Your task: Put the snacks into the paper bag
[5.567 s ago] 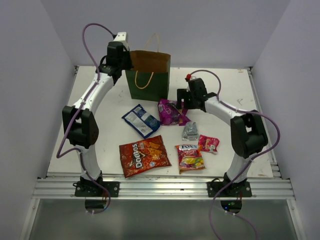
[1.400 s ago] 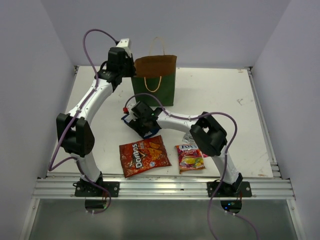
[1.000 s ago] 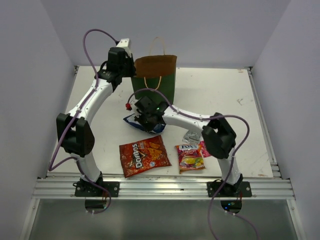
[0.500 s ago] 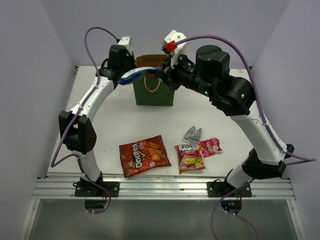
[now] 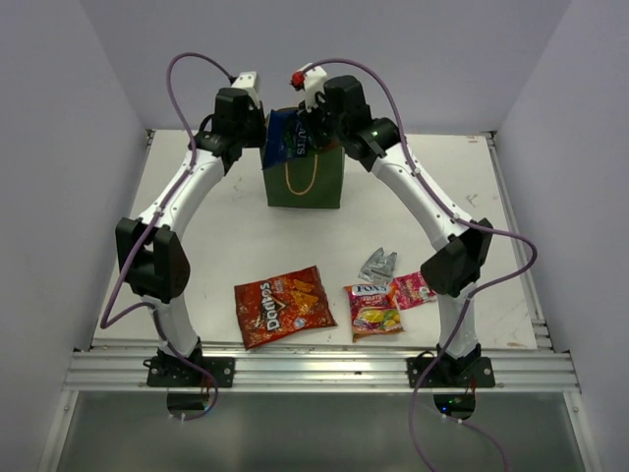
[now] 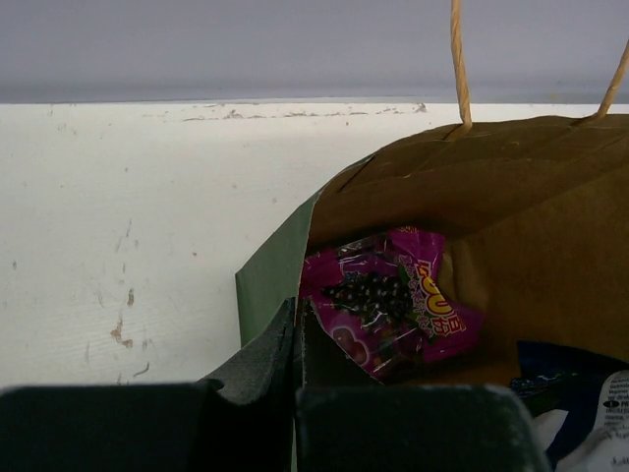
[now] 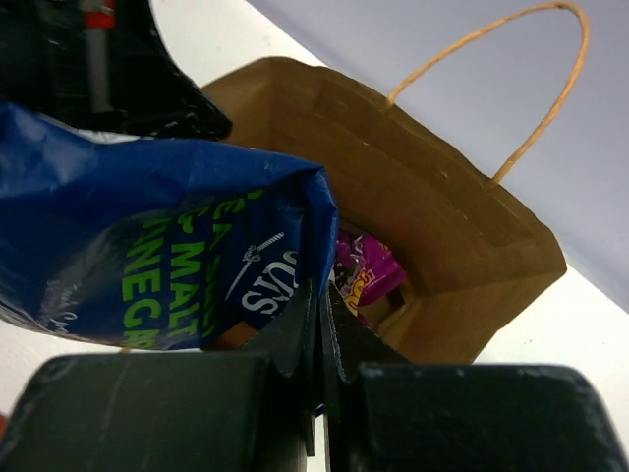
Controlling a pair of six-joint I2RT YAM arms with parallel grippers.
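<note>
The dark green paper bag stands upright at the back of the table. My left gripper is shut on its left rim, holding the mouth wide. My right gripper is shut on the blue-white bag, which hangs at the bag's opening. In the right wrist view the blue-white bag is pinched at its edge by the gripper, above the brown inside. The purple bag lies inside. The Doritos bag, fruit-candy packet, pink packet and silver packet lie on the table.
White walls close the table on three sides. One of the bag's tan cord handles stands up above its rim; the other hangs down its front. An aluminium rail runs along the near edge by the arm bases.
My right gripper picked the blue-white bag off the table, lifted it and swung it over the paper bag's opening. The left gripper has stayed on the rim.
</note>
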